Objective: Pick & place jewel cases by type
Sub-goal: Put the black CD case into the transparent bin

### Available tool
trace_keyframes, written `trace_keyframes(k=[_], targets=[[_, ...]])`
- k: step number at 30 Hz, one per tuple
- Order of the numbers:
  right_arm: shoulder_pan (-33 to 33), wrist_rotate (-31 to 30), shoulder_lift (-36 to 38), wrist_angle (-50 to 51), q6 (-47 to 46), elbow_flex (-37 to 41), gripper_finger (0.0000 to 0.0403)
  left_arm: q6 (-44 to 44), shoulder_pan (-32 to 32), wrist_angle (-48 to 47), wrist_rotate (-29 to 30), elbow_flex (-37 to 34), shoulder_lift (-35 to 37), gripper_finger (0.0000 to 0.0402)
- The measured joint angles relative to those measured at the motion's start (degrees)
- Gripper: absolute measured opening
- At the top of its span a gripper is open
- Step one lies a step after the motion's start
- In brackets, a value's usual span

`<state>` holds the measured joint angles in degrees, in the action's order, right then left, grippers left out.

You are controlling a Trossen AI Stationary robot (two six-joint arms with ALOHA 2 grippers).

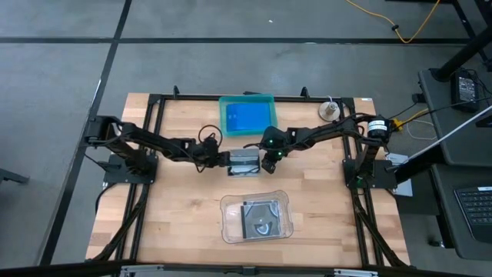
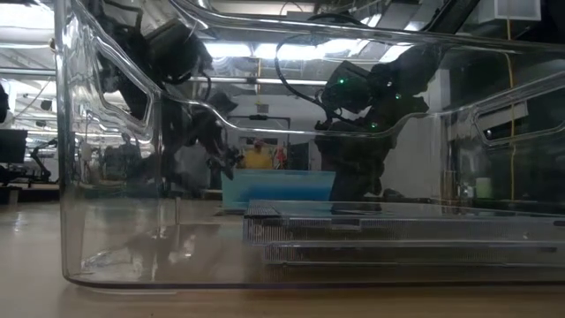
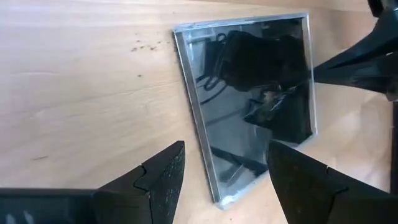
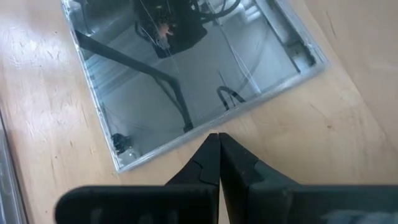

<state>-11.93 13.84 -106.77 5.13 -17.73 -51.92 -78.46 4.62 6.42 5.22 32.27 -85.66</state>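
Sorting is judged nearly done: blue cases (image 1: 246,117) lie in the teal tray (image 1: 223,115), grey ones (image 1: 261,218) in the clear tray (image 1: 228,208), and one grey case (image 1: 244,161) is left between the trays, flanked by the spread left gripper (image 3: 225,177) and the closed right gripper (image 4: 217,155).

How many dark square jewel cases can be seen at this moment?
3: one on the table between both claws, and two stacked in the clear tray, upper and lower. More may be hidden.

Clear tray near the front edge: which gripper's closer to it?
Right, only slightly. The right gripper sits just behind the clear tray's back edge; the left gripper is level with it but farther off to the side.
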Motion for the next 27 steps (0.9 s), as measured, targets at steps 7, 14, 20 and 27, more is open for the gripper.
trace_keyframes(k=[7, 14, 20, 27], targets=[[0.8, 0.0, -1.1, -1.8, 0.0, 0.2, 0.0007, -0.7, 0.0, 2.9, -0.7, 0.0, -4.0, 0.0216], [0.9, 0.3, -1.3, -2.2, -0.1, 0.2, 0.0007, -3.0, 0.0, 9.8, -1.3, 0.0, -8.5, 0.0216], [0.9, 0.4, -1.3, -2.2, 0.0, 0.3, 0.0007, -3.6, 0.0, 10.9, -0.7, -0.2, -8.1, 0.0216], [0.9, 0.4, -1.3, -2.8, 0.2, 0.3, 0.0007, -3.1, 0.1, 10.0, 3.6, -0.4, -2.1, 0.0216]])
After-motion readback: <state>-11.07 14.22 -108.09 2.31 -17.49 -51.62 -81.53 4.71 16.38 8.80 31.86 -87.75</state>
